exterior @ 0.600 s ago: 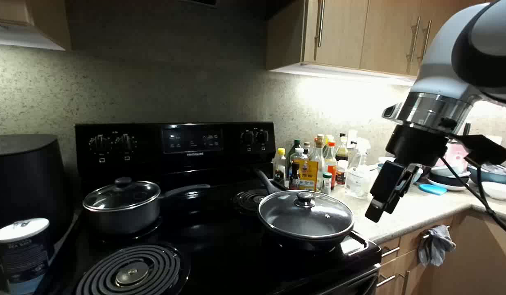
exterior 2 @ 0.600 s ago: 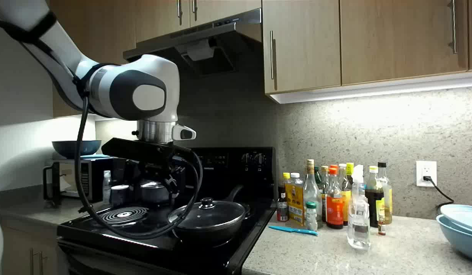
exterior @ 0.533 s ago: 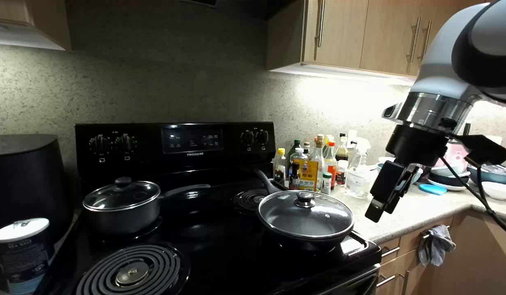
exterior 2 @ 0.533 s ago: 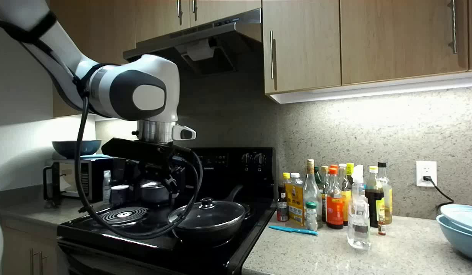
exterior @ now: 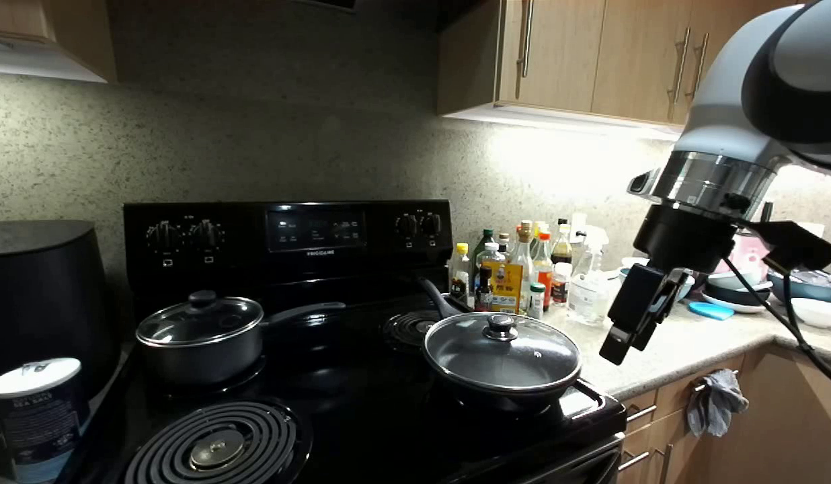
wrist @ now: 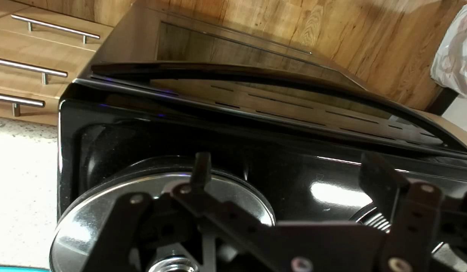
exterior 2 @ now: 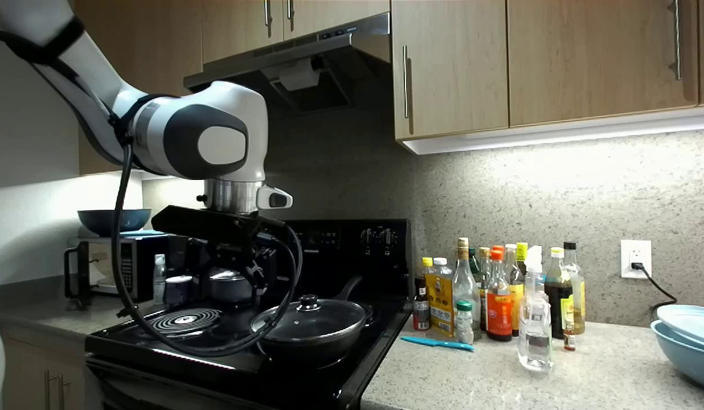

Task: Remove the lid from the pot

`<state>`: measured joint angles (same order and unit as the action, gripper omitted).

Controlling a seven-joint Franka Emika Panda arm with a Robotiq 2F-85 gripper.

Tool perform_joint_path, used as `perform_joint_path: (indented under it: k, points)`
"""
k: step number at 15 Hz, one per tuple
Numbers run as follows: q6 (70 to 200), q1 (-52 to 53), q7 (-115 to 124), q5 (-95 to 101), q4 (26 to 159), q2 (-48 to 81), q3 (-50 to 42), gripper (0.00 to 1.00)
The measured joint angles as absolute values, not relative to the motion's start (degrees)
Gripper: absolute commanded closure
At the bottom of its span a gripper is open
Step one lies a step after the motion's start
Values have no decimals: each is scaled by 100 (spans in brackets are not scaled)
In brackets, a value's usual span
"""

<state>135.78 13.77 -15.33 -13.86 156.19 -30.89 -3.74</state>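
The lid is clear glass with a metal rim and a central knob. It lies flat on the pot, a dark frying pan, in both exterior views: lid (exterior: pixel 469 356), pot (exterior: pixel 437 299); lid (exterior 2: pixel 323 320), pot (exterior 2: pixel 320 350). The pan sits on the stove with its handle toward the back panel. My gripper (exterior: pixel 616 348) hangs above and apart from the lid; in an exterior view it shows as a dark shape (exterior 2: pixel 260 279). In the wrist view the gripper (wrist: pixel 287 166) is open and empty, its fingers covering part of the lid (wrist: pixel 82 230).
A smaller lidded pot (exterior: pixel 200 356) stands at the stove's back, on the side away from the pan. Several bottles (exterior: pixel 523 269) and a spray bottle (exterior 2: pixel 535 324) stand on the counter beside the stove. A cable (exterior 2: pixel 215 350) loops down from the arm. A salt canister (exterior: pixel 39 417) stands beside the stove.
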Motion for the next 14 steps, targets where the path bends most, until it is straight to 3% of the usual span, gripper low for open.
perform_joint_path:
  k: [14]
  points:
    - [14041, 1323, -1506, -1379, 14732, -2733, -249, 0]
